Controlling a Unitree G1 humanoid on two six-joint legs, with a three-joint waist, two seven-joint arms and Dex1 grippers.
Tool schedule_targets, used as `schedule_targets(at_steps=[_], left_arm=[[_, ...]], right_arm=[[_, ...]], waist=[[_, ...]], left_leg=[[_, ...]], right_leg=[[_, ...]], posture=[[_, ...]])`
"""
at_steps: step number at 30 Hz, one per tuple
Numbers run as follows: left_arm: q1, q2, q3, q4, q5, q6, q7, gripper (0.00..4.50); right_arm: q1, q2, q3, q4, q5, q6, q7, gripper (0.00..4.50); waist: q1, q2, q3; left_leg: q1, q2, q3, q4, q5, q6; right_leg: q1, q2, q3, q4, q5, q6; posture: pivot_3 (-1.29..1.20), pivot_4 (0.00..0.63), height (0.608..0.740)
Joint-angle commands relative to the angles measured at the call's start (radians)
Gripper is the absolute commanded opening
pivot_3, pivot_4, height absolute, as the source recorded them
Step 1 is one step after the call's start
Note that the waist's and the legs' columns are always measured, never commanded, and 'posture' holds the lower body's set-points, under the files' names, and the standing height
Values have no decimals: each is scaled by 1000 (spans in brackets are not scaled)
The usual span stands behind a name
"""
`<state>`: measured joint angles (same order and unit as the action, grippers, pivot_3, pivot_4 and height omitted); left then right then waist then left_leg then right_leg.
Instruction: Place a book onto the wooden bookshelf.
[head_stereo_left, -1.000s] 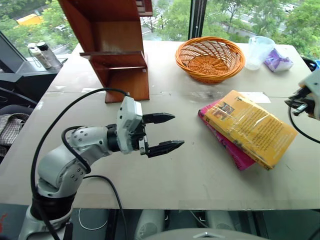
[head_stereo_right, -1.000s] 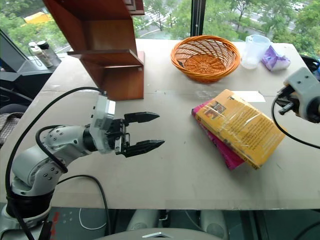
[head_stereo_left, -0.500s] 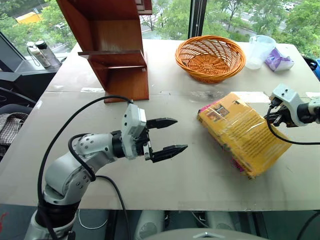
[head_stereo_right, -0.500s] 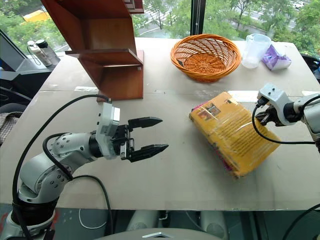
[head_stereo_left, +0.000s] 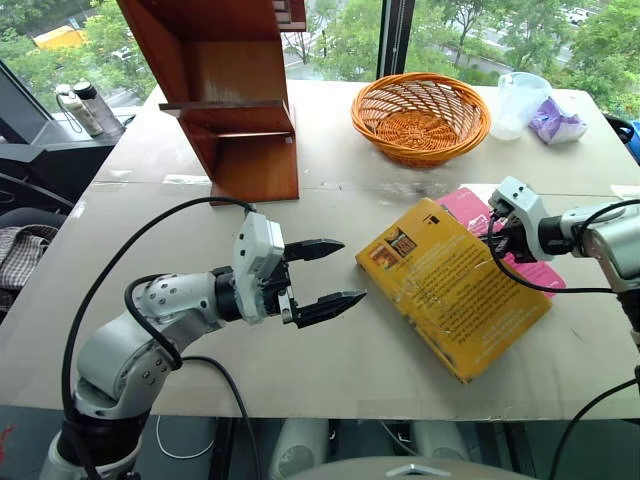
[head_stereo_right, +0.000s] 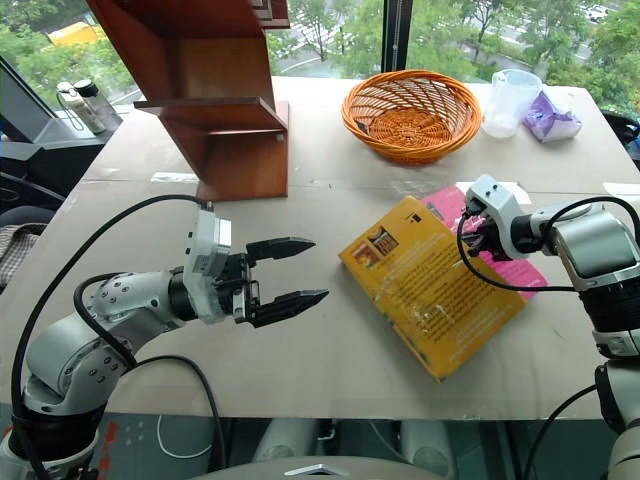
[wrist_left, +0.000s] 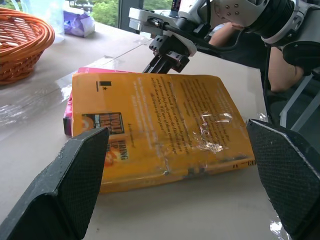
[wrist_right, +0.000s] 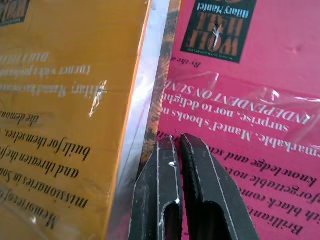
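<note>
Pressing shut right pincer at book edge, seemingly touching.

An office-like room: a worktable beside tall windows overlooking trees.

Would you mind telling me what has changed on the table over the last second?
The right claw, shut, swung in from the table's right edge to the yellow-orange paperback book, which slid left off the bright pink book, uncovering it. The left claw stayed open and in place; the reddish-brown wooden bookshelf and orange wicker basket did not move.
</note>
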<state>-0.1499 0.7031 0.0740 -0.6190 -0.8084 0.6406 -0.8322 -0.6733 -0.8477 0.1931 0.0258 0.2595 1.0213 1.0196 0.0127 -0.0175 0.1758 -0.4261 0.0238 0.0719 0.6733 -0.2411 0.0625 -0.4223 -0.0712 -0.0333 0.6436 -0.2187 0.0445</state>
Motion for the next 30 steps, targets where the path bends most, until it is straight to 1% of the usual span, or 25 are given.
schedule_targets(at_steps=[1,5,6,10,12,16,20,22,27,30], left_arm=[[-9,9,25,-16,-12,-14,-7,4500],[14,13,24,-22,-13,-9,-8,4500],[22,15,23,-27,-15,-5,-8,4500],[46,24,15,-38,-15,-1,-13,4500],[44,24,12,-32,-13,-3,-15,4500],[40,27,8,-18,-7,-4,-25,4500],[38,34,0,-4,6,-10,-46,4500],[33,33,-2,-3,6,-7,-46,4500],[29,32,-2,-9,4,-2,-41,4500],[43,30,3,-26,0,1,-28,4500]], right_arm=[[26,-35,-54,-18,-10,-21,-36,31],[59,-79,-145,-11,-9,-74,-74,31],[74,-93,-170,-14,-10,-107,-77,31],[145,-160,-284,-41,16,-133,-74,31],[191,-185,-326,-68,21,-141,-78,31],[258,-200,-375,-72,-4,-153,-140,31],[290,-197,-338,-41,-63,-188,-206,31],[287,-207,-280,-33,-93,-194,-198,31],[213,-201,-182,10,-130,-157,-191,31],[164,-208,-94,40,-166,-114,-176,31]], waist=[[2,0,0],[2,0,0],[1,0,0],[1,0,0],[1,0,0],[-2,0,0],[-1,0,0],[-1,0,0],[-3,1,0],[-1,0,0]], left_leg=[[0,0,0,0,0,0],[-1,-1,0,0,0,0],[-1,-1,0,0,0,0],[-1,0,0,0,0,0],[-1,0,0,0,0,0],[0,0,0,0,0,0],[1,0,1,0,0,0],[1,0,1,0,0,0],[1,0,1,0,0,0],[1,0,1,0,0,0]], right_leg=[[0,0,0,0,0,0],[0,-1,0,0,0,0],[0,-1,0,0,0,0],[0,0,0,0,0,0],[0,0,0,0,0,0],[0,0,0,0,0,0],[1,0,1,0,0,0],[0,0,1,0,0,0],[0,0,1,0,0,0],[0,0,1,0,0,0]], posture=[[0,150,733],[0,150,733],[0,150,733],[0,150,733],[0,150,733],[0,150,733],[0,150,733],[0,150,733],[0,150,733],[0,150,733]])
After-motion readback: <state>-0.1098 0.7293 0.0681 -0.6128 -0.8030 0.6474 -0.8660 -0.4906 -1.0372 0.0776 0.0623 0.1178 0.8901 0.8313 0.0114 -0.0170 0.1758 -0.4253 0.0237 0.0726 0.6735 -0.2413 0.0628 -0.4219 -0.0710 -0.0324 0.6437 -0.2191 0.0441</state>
